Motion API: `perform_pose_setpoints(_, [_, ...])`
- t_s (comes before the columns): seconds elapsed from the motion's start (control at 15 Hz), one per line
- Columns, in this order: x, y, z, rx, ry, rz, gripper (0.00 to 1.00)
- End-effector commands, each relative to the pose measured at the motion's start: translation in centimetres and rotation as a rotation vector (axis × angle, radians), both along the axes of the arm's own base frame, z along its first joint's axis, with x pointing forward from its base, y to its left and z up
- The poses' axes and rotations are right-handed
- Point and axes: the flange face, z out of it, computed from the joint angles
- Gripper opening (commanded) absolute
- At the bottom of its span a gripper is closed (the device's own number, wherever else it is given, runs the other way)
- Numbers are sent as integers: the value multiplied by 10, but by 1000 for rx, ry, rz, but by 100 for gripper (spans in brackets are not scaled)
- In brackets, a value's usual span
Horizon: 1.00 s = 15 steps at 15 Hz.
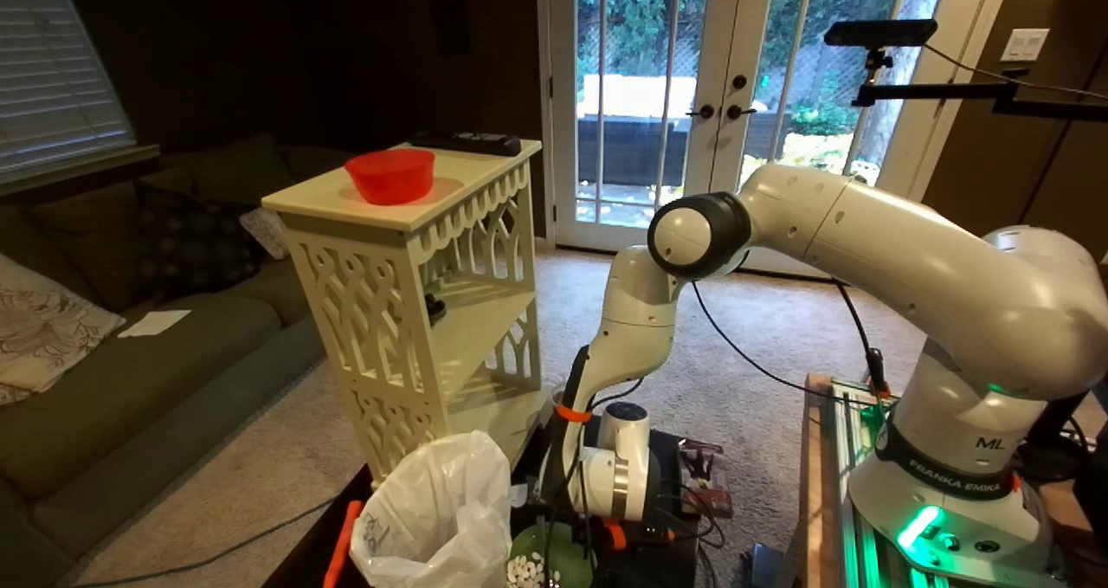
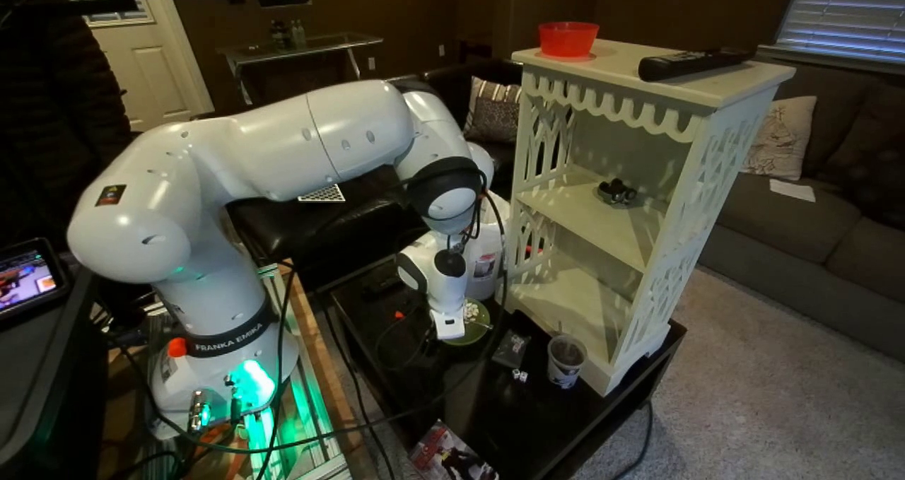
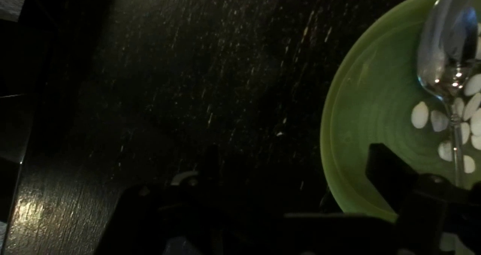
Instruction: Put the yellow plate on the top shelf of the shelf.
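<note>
The yellow plate (image 3: 360,97) looks green and lies on the dark table, with a metal spoon (image 3: 447,48) and several white pebble-like bits in it. It also shows in both exterior views (image 1: 567,558) (image 2: 472,333), partly hidden by the arm. My gripper (image 3: 297,151) is open and empty low at the plate. One finger is over the plate's inside, the other is outside its rim above the table. Contact cannot be told. The cream shelf (image 1: 316,194) stands beside the table area, its top board (image 2: 622,57) well above the gripper.
A red bowl (image 1: 389,177) and a black remote (image 2: 689,63) lie on the top board. A small dark object (image 2: 616,191) sits on the middle shelf. A white bag (image 1: 433,510) stands close to the plate. A cup (image 2: 565,361) stands before the shelf. Cables hang by the arm.
</note>
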Motion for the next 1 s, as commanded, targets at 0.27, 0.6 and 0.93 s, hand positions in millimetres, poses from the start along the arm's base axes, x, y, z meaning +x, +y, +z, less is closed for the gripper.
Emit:
perform_pose_setpoints(0.27, [3, -1, -3, 9, -7, 7, 100])
perform_pose_setpoints(0.6, [6, -1, -12, 10, -13, 32, 100])
perform_pose_setpoints(0.93, [12, 10, -18, 0, -30, 138, 100])
